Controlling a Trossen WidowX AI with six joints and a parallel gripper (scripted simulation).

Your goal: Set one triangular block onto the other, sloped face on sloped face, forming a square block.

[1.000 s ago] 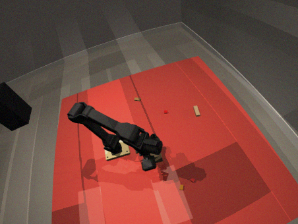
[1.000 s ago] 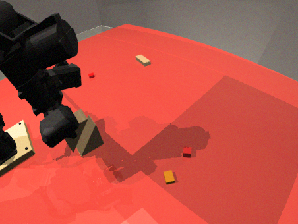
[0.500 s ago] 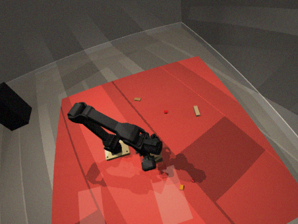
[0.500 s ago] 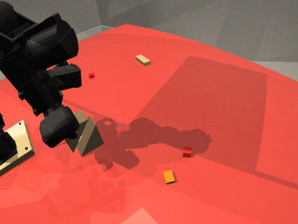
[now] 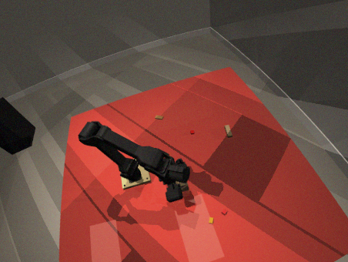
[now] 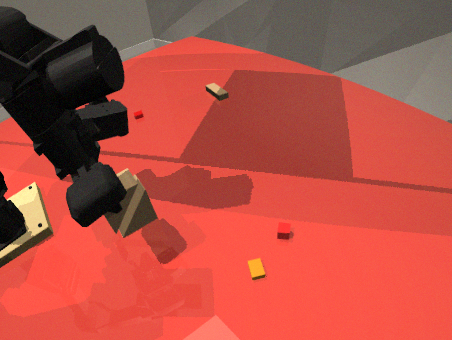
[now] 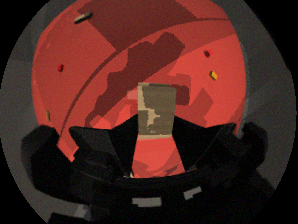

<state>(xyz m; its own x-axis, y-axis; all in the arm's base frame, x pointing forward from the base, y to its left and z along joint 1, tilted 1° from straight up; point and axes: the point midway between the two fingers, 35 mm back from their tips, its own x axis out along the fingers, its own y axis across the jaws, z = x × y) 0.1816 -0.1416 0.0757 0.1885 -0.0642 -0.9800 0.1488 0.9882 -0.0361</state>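
Note:
My gripper (image 6: 121, 167) (image 7: 153, 116) is shut on one tan triangular block (image 6: 115, 218) (image 7: 162, 110), gripped between its side faces. The other triangular block (image 6: 142, 212) stands on the red table, sloped face up toward the held one. The held block is at that slope, its end set a little back, so a light strip of the lower slope shows in the exterior view. Whether the faces touch, and whether the top is level, I cannot tell. In the top view the arm mostly hides both blocks; in the wrist view the held one covers the lower.
A yellow block (image 5: 211, 220) (image 6: 256, 268) (image 7: 213, 75) and a red cube (image 5: 224, 212) (image 6: 283, 230) (image 7: 207, 53) lie nearby. Farther off are another red cube (image 5: 192, 132) (image 6: 138, 115), a long tan block (image 5: 228, 130) (image 6: 216, 91) and a small flat tan piece (image 5: 158, 117).

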